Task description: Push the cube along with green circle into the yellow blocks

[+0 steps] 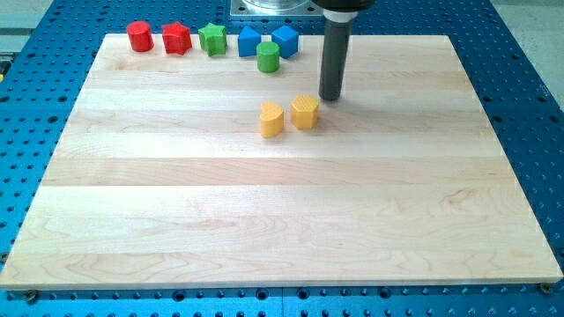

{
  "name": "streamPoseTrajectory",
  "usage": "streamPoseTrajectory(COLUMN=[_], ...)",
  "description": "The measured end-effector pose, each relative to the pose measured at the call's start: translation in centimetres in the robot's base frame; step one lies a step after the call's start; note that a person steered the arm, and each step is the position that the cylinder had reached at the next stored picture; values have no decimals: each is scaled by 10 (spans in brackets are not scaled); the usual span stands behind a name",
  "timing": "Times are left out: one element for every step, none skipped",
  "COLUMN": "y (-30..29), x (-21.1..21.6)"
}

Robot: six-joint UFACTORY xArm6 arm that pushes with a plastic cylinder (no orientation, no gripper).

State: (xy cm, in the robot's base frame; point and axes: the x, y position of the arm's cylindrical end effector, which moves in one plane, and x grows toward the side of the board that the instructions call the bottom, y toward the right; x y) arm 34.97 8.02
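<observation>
The blue cube (285, 40) sits near the view's top, right of centre, with the green circle block (268, 57) touching or nearly touching it at its lower left. Two yellow blocks lie below them: a yellow heart-like block (271, 119) and a yellow hexagon block (305, 112), side by side. My tip (330, 97) rests on the board just right of and slightly above the yellow hexagon, below and to the right of the blue cube. It touches no block.
Along the top edge from the view's left stand a red cylinder (139, 36), a red star (176, 39), a green star (212, 40) and a second blue block (249, 41). The wooden board (282, 220) lies on a blue perforated table.
</observation>
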Motion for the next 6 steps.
streamPoseTrajectory(y=[-33, -35, -19, -6, -10, -26], x=[15, -39, -92, -141, -157, -157])
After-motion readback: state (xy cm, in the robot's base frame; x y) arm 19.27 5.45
